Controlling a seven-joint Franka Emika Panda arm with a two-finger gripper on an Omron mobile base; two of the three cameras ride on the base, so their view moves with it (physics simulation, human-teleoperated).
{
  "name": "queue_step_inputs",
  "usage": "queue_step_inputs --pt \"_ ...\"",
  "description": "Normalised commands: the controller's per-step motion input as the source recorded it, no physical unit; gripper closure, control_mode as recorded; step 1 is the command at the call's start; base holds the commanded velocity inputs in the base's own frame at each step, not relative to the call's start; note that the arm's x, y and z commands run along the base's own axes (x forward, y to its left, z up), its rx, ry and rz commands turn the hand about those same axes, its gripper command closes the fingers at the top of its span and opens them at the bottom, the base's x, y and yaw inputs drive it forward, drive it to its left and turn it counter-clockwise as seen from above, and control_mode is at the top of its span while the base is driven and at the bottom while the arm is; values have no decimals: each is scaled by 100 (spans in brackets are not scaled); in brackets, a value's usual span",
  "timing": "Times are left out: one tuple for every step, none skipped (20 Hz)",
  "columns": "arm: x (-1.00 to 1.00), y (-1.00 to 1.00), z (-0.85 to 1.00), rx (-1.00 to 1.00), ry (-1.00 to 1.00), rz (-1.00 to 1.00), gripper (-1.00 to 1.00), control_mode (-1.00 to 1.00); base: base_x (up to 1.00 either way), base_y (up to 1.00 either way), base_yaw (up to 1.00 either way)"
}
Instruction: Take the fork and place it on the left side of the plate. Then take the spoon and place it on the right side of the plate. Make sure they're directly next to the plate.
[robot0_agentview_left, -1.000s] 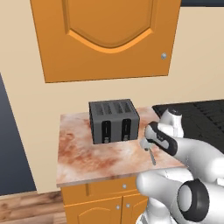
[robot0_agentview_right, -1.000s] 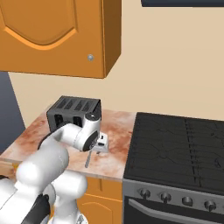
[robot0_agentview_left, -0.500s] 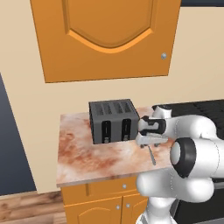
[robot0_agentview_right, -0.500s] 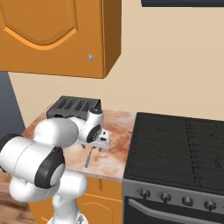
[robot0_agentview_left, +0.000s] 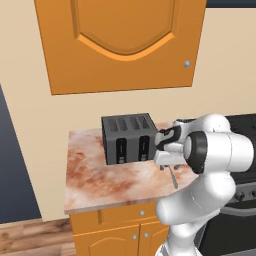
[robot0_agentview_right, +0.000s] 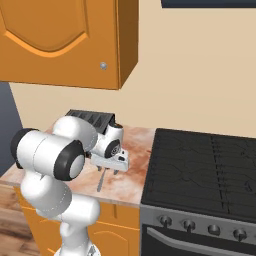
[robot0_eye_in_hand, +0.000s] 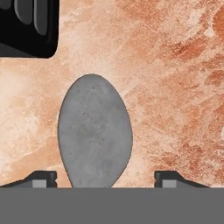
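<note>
The spoon (robot0_eye_in_hand: 95, 135) lies on the marbled counter (robot0_eye_in_hand: 175, 87), its grey oval bowl pointing up in the hand view. My gripper (robot0_eye_in_hand: 107, 179) is open, one fingertip on each side of the bowl with a gap on both sides. From the left base view, the gripper (robot0_agentview_left: 167, 161) hangs low in front of the toaster, and the spoon's thin handle (robot0_agentview_left: 173, 178) sticks out below it. The right base view has the gripper (robot0_agentview_right: 110, 167) above the handle (robot0_agentview_right: 100, 182). The fork and the plate are out of view.
A black toaster (robot0_agentview_left: 127, 137) (robot0_agentview_right: 90, 116) (robot0_eye_in_hand: 26, 26) stands just behind the spoon. A black stove (robot0_agentview_right: 200, 160) adjoins the counter on the right. An orange wall cabinet (robot0_agentview_left: 120, 45) hangs overhead. The counter's front edge (robot0_agentview_left: 115, 202) is close to the spoon.
The arm's elbow has risen and folded over, and the hand has turned while staying low over the spoon. The spoon has not moved.
</note>
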Motion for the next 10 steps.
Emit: queue_step_inputs --pt "0 0 -35 0 4 0 -100 -100 0 0 0" --pt "0 0 -27 0 2 0 -100 -100 0 0 0" --pt "0 0 -26 0 1 0 -100 -100 0 0 0" --pt "0 0 -20 0 0 0 -100 -100 0 0 0" --pt "0 0 -21 0 0 0 -100 -100 0 0 0" --pt "0 0 -21 0 0 0 -100 -100 0 0 0" --pt "-5 0 -29 0 1 0 -100 -100 0 0 0" --pt "-46 0 -29 0 3 0 -100 -100 0 0 0" --pt "-55 0 -32 0 4 0 -100 -100 0 0 0" --pt "-67 3 -36 0 2 0 -100 -100 0 0 0"
